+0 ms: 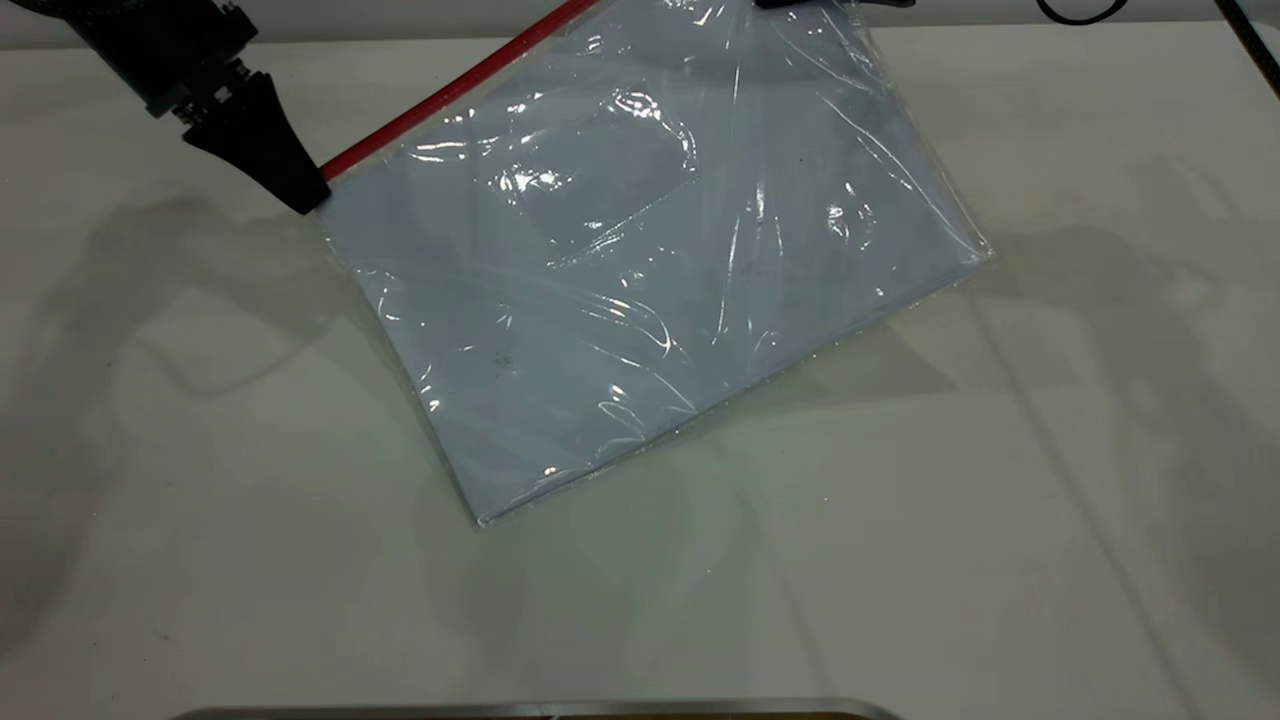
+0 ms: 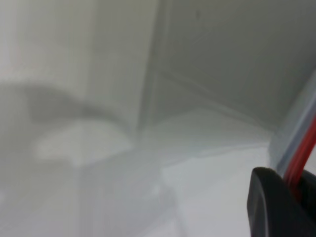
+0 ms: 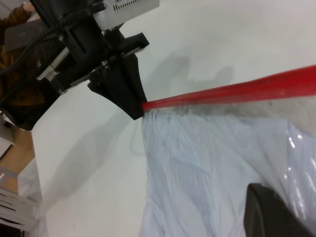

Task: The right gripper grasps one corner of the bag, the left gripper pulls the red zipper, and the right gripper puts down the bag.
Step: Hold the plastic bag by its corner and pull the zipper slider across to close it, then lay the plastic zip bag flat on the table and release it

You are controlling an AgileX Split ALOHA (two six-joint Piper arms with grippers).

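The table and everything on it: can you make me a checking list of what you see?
Surface: white table, shadows on it.
Job's things: clear bag with white sheets, tilted; red zipper along its upper edge.
Clutter: nothing seen.
Grippers: left gripper shut on the red zipper at the bag's corner; right gripper by the bag's far corner, mostly out of view.
Cables: black cable at the top edge.
Surroundings: metal edge at the bottom; person's sleeve beyond the table.

Left gripper (image 1: 305,190) pinches the red zipper (image 1: 455,88) end; the bag (image 1: 640,270) spreads rightward from its jaws, over the table (image 1: 1000,500).
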